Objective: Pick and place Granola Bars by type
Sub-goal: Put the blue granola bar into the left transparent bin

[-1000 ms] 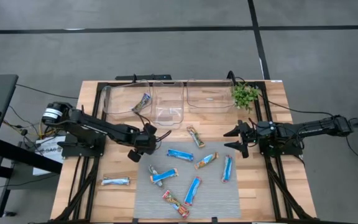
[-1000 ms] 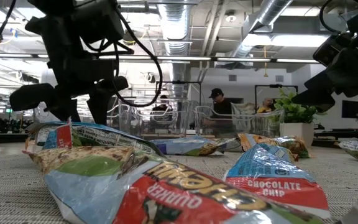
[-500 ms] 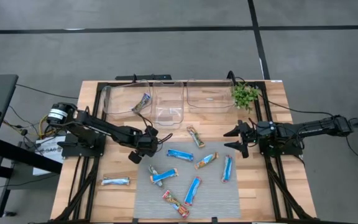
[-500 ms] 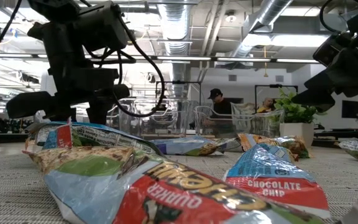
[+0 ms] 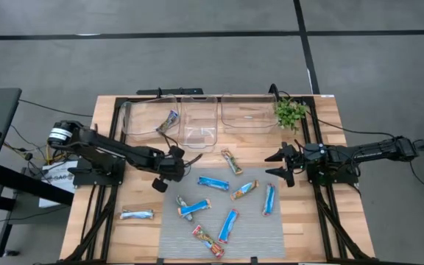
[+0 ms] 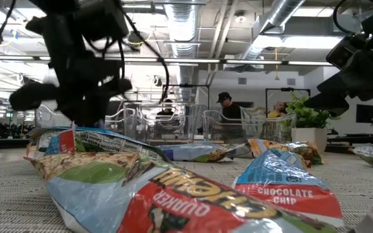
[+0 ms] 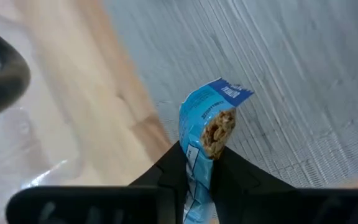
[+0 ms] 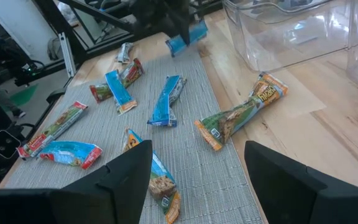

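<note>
Several granola bars lie loose on the grey mat (image 5: 249, 228), among them a blue one (image 5: 213, 182), an orange one (image 5: 244, 190) and a red one (image 5: 207, 239). A silver-blue bar (image 5: 137, 214) lies on the wood to the left of the mat. My left gripper (image 5: 166, 175) is over the mat's far left corner, shut on a blue bar (image 7: 207, 118), which the gripper hides in the high view. My right gripper (image 5: 282, 163) waits open at the table's right side, touching nothing. My left gripper pinches the middle of the blue bar (image 7: 194, 155) between its two fingers, coming steeply from above. The bar lies about level across the fingertips, an end (image 7: 225, 96) sticking out on each side. Whether the bar touches the mat, I cannot tell.
Three clear bins (image 5: 142, 118) (image 5: 199, 124) (image 5: 245, 114) stand along the far edge; the left one holds a bar (image 5: 169, 120). A green-orange bar (image 5: 232, 160) lies on the wood before the bins. A small plant (image 5: 291, 112) stands at the far right.
My left gripper has shut on the blue bar at the mat's far left corner: in the low view its fingers stood apart before and are together now. My right gripper has kept still.
</note>
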